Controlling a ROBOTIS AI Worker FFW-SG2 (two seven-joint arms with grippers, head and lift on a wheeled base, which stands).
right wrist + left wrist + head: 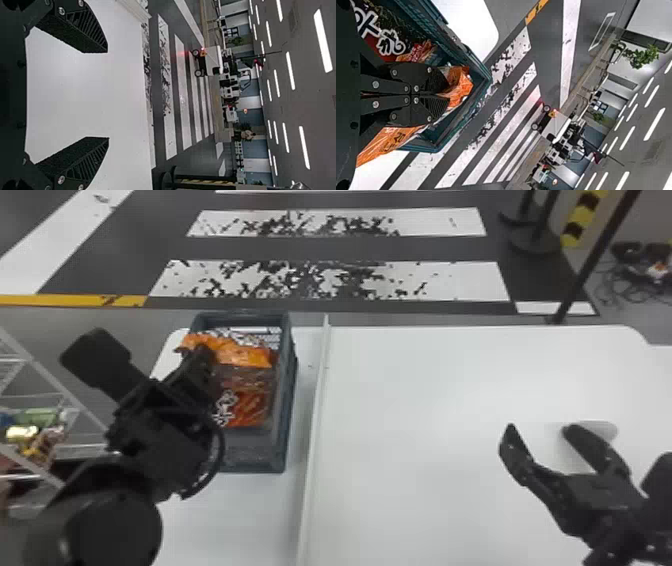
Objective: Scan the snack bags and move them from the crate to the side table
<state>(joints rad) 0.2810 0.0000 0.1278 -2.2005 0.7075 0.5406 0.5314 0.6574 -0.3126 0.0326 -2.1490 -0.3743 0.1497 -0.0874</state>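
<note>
A smooth white counter [450, 380] holds the grey-blue plastic crate [284, 445]. A thin, raised white strip [314, 410] runs just right of the crate. Past the crate, the dark floor [350, 249] has worn white stripes [460, 280]. A silver wire rack [20, 477] stands to its left. The left gripper's [202, 354] fingers seem closed on a shiny orange plastic snack bag [245, 357] in the crate. Well right of it, the right gripper's [541, 430] fingers are wide open.
</note>
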